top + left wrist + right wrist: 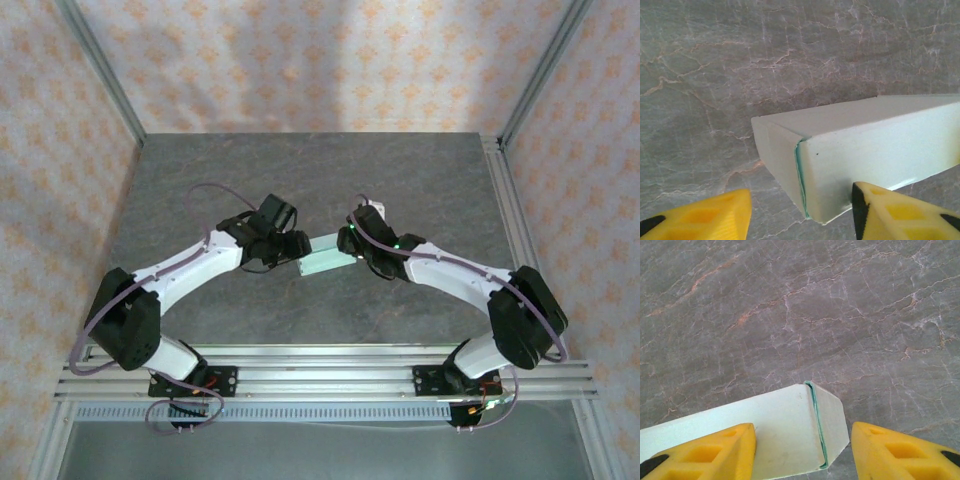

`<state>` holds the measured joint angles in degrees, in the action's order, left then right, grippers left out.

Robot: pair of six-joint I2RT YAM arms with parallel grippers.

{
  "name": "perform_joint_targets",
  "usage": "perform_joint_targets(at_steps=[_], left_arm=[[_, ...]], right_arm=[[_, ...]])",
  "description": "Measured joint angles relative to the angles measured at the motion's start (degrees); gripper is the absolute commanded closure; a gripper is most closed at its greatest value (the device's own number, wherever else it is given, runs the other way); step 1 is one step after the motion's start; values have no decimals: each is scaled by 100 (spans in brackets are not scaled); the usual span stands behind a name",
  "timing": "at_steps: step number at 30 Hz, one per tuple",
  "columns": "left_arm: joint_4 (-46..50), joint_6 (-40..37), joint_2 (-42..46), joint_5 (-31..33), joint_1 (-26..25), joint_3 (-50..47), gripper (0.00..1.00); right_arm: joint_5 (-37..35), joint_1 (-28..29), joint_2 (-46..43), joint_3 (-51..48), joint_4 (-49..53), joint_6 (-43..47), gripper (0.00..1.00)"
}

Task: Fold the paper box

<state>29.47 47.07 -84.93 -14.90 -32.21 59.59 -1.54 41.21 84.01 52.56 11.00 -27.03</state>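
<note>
Top view: paper box [325,257] in the middle of the table [300,180], bridging left gripper [297,252] and right gripper [352,243]. Long axis left-right, right end angled slightly away.

Left wrist: straddling one end, half-wide, clamped or not, cannot tell. Could spring the gaping seam [801,175] if squeezed.

Right wrist: same half-wide straddle, grip unclear. Could slip and untuck the flap [832,415].

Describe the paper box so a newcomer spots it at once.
On the grey marbled table, look where the two arms meet. The paper box is between the left claw and right claw: a pale mint-green card slab, the only green thing against dark stone.
</note>
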Motion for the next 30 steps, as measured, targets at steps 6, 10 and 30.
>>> perform_joint_targets(at_steps=[6,10,30], left_arm=[[-240,-20,-76,-103,39,-83,62],[-358,-57,-127,-109,50,-83,64],[-319,-332,-289,-118,87,103,48]], right_arm=[[234,0,-39,-33,-2,68,40],[400,-13,-188,-55,-17,101,33],[911,-603,94,-61,-208,-455,55]])
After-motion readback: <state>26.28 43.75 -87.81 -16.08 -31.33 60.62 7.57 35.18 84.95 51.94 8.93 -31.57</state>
